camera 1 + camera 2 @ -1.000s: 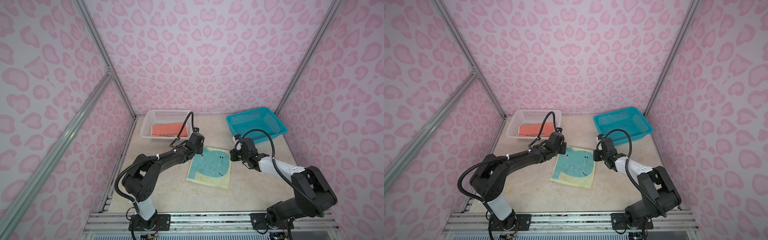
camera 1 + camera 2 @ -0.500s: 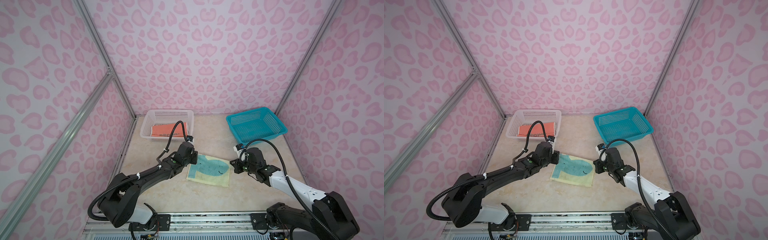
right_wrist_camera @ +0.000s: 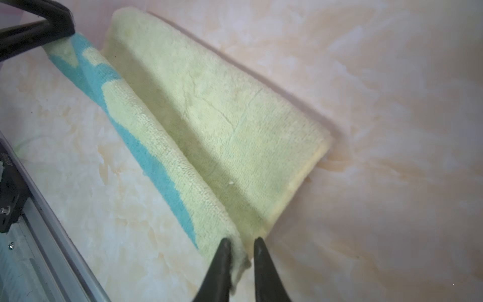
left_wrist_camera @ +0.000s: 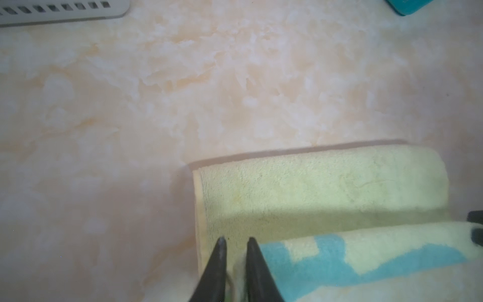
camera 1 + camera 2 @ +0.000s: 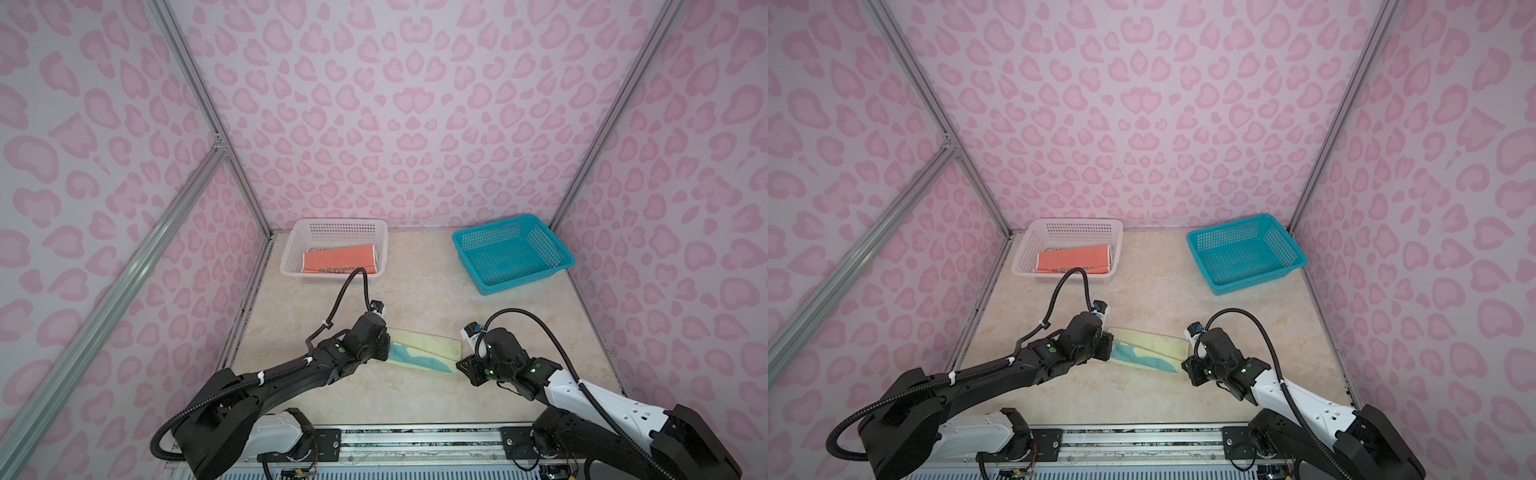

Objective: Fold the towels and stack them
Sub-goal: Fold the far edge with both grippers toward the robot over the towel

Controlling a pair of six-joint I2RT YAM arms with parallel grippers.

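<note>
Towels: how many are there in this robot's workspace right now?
2. One teal and pale-yellow towel lies half-folded on the table; one orange towel sits in the white basket. More may be hidden beneath it.

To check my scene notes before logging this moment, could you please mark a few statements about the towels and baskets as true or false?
1. In both top views the white basket stands left of the teal basket. True.
2. The teal basket holds a towel. False: it is empty; the orange towel lies in the white basket.
3. The teal and pale-yellow towel lies on the table between the left gripper and the right gripper. True.
4. That towel lies spread flat, teal face up. False: it is folded over, with its pale-yellow back on top.
</note>
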